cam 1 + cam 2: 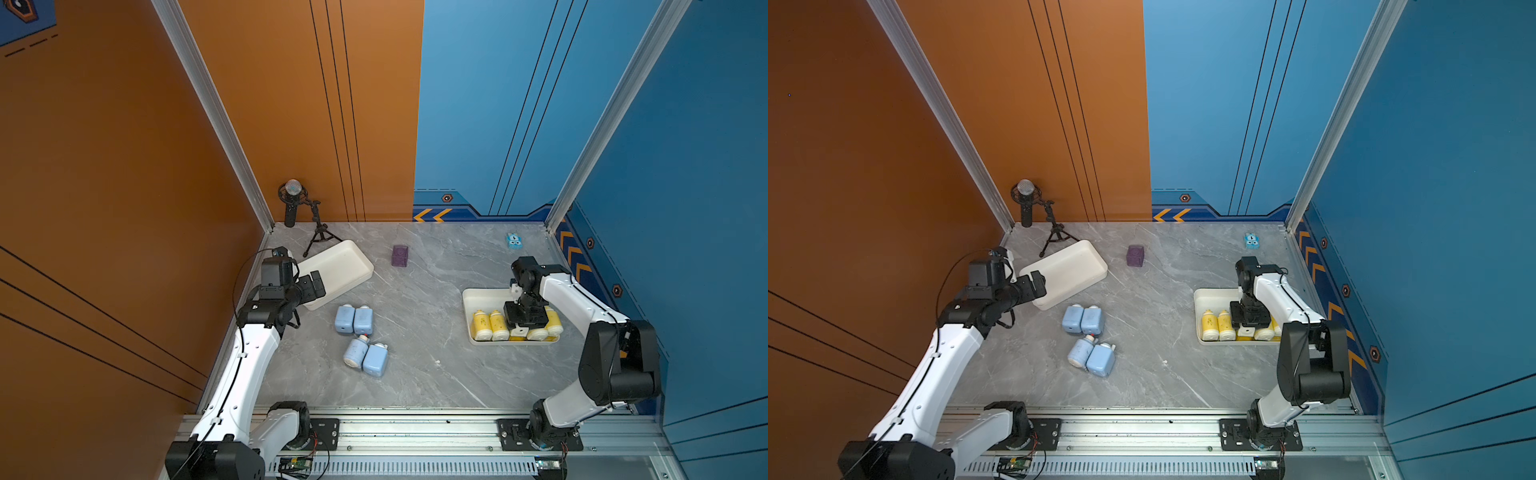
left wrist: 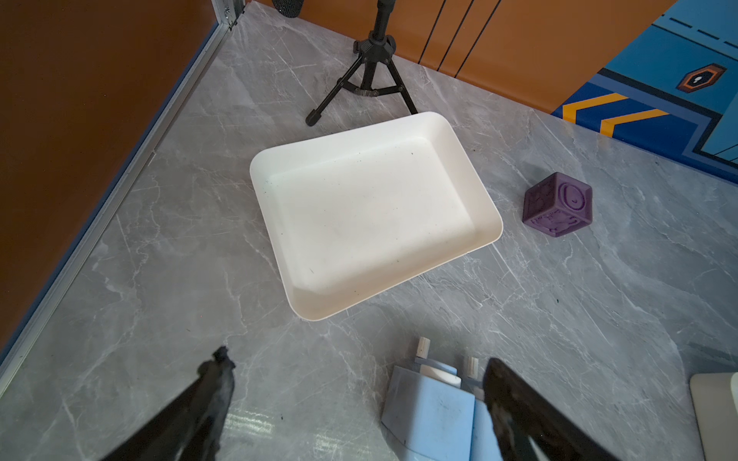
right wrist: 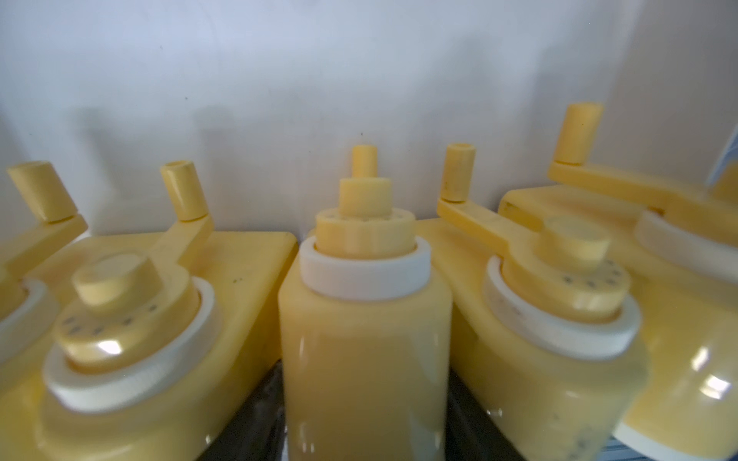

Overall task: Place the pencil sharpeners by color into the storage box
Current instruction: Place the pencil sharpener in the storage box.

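Nearest to us on the grey table (image 1: 415, 386) lie the light blue pencil sharpeners (image 1: 375, 360). Two lie touching side by side, tilted, and just beyond them the other two (image 1: 344, 319) also lie side by side, their white caps pointing away from us. All four are out on the open table, between the two boxes.

Farther back on the right sits the right storage box (image 1: 467, 307), and in it we count five yellow pencil sharpeners (image 1: 482, 325) lying in a row. The right gripper (image 1: 523, 322) reaches down into this box. In the right wrist view its dark fingers (image 3: 247, 419) are on both sides of the middle yellow sharpener (image 3: 363, 351), but we read it as not yet clenched on that one.

At about the same depth on the left, the left gripper (image 1: 318, 283) hangs with its jaws spread wide, grasping nothing, over the near edge of the left storage box (image 1: 353, 257).

Beyond that stands a purple block (image 1: 400, 255). A small blue box (image 1: 514, 240) stands near the back wall, and a microphone (image 1: 292, 203) on a tripod (image 1: 318, 232) is in the back left corner.
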Available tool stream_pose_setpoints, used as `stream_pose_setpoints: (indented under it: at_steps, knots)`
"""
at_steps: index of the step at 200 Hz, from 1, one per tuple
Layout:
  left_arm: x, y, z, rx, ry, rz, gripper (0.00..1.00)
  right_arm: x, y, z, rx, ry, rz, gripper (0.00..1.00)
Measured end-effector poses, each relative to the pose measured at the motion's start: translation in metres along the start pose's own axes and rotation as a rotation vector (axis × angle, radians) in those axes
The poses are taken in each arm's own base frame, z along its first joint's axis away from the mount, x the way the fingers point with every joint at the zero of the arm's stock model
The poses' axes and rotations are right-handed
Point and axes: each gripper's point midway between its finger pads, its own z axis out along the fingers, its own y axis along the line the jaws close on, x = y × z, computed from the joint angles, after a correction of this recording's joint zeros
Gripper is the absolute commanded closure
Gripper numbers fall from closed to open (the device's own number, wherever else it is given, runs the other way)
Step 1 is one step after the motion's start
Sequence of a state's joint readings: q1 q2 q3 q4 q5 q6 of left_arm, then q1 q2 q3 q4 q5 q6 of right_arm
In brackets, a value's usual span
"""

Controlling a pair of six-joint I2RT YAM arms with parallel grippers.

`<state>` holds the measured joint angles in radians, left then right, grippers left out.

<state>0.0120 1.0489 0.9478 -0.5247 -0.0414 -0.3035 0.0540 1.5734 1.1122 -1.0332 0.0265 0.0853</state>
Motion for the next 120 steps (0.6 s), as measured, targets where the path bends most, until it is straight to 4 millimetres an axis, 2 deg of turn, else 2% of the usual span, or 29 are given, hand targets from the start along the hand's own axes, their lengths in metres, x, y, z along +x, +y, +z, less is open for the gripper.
stream_pose_setpoints:
  at_steps: [120]
  knots:
    - [0.0,0.0,0.0,0.0,0.0,0.0,0.02,0.0,-0.001,-0.024,-0.001,-0.056,0.0,0.42]
